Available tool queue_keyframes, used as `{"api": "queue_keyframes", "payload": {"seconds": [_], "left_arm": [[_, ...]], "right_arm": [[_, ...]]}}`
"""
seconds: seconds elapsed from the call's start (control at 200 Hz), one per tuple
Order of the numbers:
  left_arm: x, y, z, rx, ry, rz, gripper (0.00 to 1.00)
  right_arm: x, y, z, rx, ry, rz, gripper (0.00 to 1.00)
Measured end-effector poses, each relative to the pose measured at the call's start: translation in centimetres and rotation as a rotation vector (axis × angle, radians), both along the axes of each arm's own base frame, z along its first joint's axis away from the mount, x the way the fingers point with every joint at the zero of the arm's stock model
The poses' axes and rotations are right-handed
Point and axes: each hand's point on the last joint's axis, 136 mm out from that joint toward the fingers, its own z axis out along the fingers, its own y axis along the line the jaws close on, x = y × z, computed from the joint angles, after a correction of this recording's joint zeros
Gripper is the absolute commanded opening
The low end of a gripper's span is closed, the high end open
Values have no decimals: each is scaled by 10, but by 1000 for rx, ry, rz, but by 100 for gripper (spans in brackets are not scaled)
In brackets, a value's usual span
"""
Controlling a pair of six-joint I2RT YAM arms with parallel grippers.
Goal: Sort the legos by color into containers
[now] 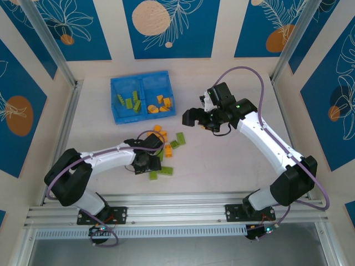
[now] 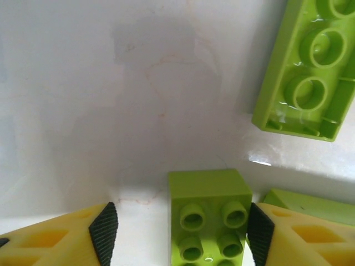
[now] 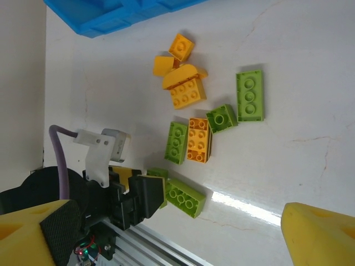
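Worktop: pale and glossy, carrying everything.
Tray: far side; green legos in its left compartment, orange in its right.
Right hand: wide open, empty, above the loose pile.
Left hand: part open, low, straddling one brick; no grip yet.
Loose legos: between the arms, green and orange mixed.
Green brick: studs up; one pad at its side, the other apart. Probably light, stiff and slick, so pinch the flat side walls, centred.
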Motion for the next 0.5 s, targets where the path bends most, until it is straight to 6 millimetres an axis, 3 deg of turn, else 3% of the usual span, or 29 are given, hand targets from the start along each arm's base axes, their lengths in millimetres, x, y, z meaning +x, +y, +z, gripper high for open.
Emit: {"api": "queue_keyframes", "payload": {"seconds": [0.155, 0.36, 0.5], "left_arm": [[-5, 7, -10, 22, 12, 11, 50], [-5, 11, -10, 33, 1, 27, 33], [-4, 17, -5, 49, -5, 31, 31]], "right_arm": [[-10, 7, -3, 45, 41, 51, 88], [-40, 20, -13, 87, 133, 154, 83], [-51, 28, -15, 94, 159, 190, 83]]}}
